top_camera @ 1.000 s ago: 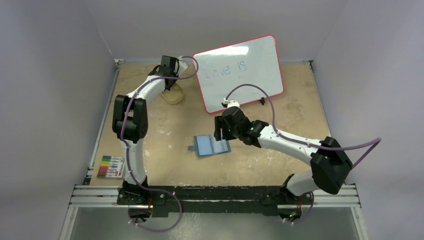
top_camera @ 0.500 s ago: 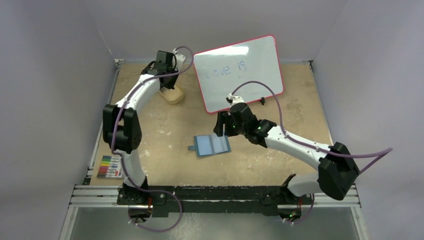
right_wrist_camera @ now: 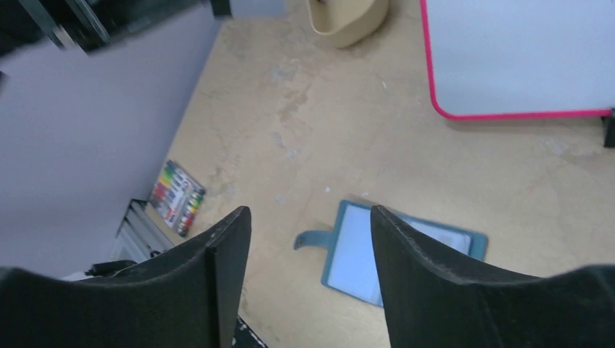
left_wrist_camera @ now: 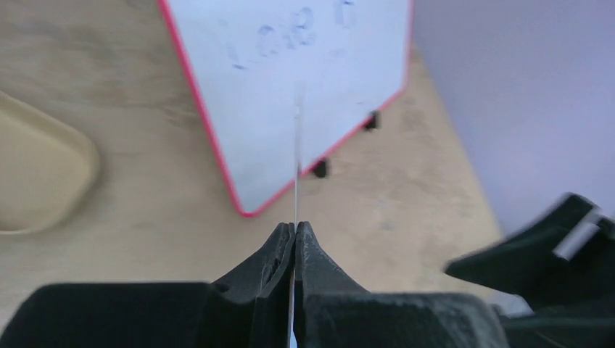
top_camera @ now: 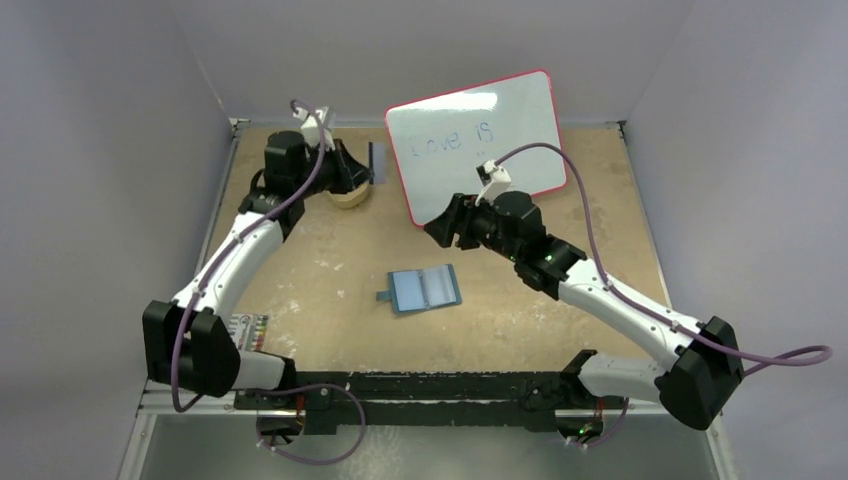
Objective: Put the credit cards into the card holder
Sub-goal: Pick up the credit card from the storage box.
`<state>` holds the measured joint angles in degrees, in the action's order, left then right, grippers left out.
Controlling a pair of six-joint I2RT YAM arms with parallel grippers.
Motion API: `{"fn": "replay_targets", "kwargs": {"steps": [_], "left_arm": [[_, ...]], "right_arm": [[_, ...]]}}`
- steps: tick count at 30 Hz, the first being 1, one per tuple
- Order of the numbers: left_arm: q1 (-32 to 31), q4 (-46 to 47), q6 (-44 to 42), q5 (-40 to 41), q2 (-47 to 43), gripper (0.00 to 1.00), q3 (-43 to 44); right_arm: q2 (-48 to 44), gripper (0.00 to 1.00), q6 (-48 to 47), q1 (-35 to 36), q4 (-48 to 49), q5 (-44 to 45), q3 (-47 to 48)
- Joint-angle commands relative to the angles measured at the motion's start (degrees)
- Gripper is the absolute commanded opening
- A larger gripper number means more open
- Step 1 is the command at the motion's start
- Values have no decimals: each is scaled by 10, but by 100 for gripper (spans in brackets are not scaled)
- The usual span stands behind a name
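The card holder (top_camera: 425, 289) lies open and flat mid-table, teal with a lighter blue inside and its tab pointing left; it also shows below my right fingers (right_wrist_camera: 395, 250). My left gripper (top_camera: 362, 172) is raised beside the tan tray and shut on one thin grey credit card (top_camera: 375, 160). The left wrist view shows this card (left_wrist_camera: 297, 145) edge-on, standing up from the pinched jaws of the gripper (left_wrist_camera: 296, 228). My right gripper (top_camera: 440, 228) hovers open above and behind the card holder, nothing between its fingers (right_wrist_camera: 308, 214). Other cards are hidden.
A tan oval tray (top_camera: 350, 195) sits back left. A pink-framed whiteboard (top_camera: 475, 140) leans at the back, on black feet. A pack of coloured markers (top_camera: 250, 328) lies at the left front edge. The right arm's dark link (left_wrist_camera: 551, 246) shows at the left wrist view's right edge.
The left gripper has shut on a card and lifted it from the tray, the arm swinging round. The right gripper has risen and drawn back from the card holder, still open.
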<state>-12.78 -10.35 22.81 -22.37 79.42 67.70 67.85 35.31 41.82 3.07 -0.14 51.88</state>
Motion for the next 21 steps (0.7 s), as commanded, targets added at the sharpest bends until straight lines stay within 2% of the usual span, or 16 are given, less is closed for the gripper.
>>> {"fn": "replay_targets", "kwargs": {"steps": [1,2,4,8,12,16,21], "left_arm": [[2,284,302,-175,-46,0,-133],[2,359,352,-183,-53,0,-169],[2,437,435,-196,-70,0,-225],[1,495,493,-233,-99,0,-283],[-3,630,603,-247,-120,0,-337],[-12,673,642,-259,-127,0,-355],[-22,643,624,-264,-131,0,-359]], "right_arm": [[-9,61,41,-19,105,-65,29],[-8,59,50,-23,123,-76,29],[-3,54,67,-33,159,-103,26],[24,46,101,-63,203,-165,24],[51,45,143,-89,267,-226,7],[82,45,154,-93,302,-273,16],[97,45,169,-93,342,-301,12]]}}
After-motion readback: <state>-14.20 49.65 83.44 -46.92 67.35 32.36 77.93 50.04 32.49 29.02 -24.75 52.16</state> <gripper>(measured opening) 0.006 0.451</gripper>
